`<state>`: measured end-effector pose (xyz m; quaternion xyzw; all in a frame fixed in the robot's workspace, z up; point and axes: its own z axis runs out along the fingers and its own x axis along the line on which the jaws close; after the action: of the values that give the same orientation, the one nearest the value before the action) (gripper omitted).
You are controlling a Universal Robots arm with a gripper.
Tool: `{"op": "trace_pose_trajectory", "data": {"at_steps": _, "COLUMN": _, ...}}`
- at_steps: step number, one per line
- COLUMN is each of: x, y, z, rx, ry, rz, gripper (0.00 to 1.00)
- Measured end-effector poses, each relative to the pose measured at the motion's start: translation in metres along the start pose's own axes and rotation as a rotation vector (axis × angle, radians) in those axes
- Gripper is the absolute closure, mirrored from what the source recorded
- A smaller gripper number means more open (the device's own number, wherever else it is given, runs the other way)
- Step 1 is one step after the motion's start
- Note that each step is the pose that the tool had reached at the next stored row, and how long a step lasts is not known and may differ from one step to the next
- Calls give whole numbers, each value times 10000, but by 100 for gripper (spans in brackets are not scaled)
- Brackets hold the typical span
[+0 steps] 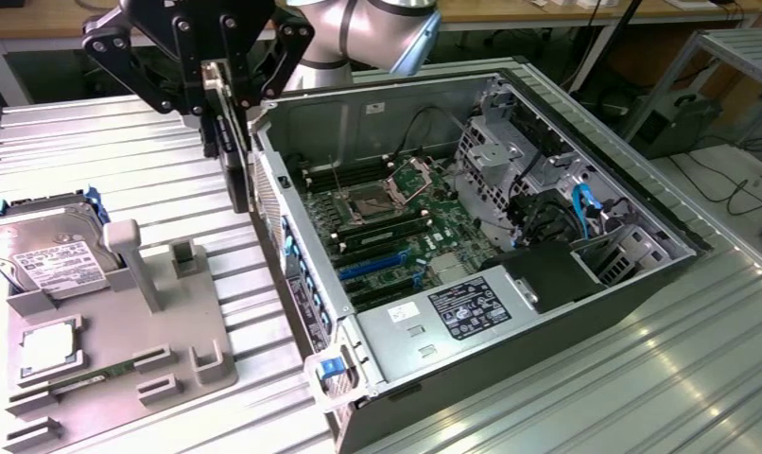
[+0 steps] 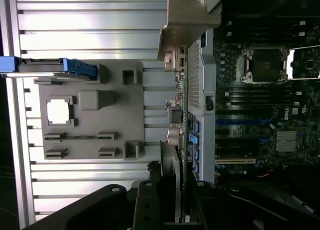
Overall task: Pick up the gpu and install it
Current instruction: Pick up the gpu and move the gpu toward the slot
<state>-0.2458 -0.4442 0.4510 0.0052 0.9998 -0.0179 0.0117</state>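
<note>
Exterior view: the pincer [image 1: 230, 102] is at the far end of the exterior view's left, clenched on the graphics card [image 1: 240, 175]. The card hangs upright and edge-on, its lower end pointing down toward the ribbed metal counter [image 1: 583, 378].

Card position: just outside the computer case [image 1: 355, 113], beside the case wall on the exterior view's left, above the strip of counter between the case and the grey holder tray [image 1: 166, 350]. Cannot tell whether card and case wall touch. The card is not yet inside the case.

The case lies open on its side with the motherboard [image 1: 394, 218] facing up. Blue slots [image 1: 378, 267] show on the near part of the board.

The tray sits to the exterior view's left of the case. It carries a hard drive [image 1: 47, 251] standing at its far end, a square processor chip [image 1: 51, 348] lying flat nearer, and a memory stick [image 1: 91, 371] just nearer than the chip.

Wrist view: the pincer [image 2: 177, 205] grips the card [image 2: 182, 105], which runs alongside the perforated case wall [image 2: 194, 80]. The silver bracket [image 2: 190, 17] is at the end away from the pincer. The tray [image 2: 90, 115] lies on one side of the card, the motherboard [image 2: 260, 100] on the other.
</note>
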Motion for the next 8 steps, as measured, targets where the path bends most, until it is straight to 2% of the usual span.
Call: {"op": "trace_pose_trajectory", "data": {"at_steps": 8, "x": -82, "y": 1, "z": 2, "rx": 0, "ry": 1, "rz": 1, "gripper": 72}}
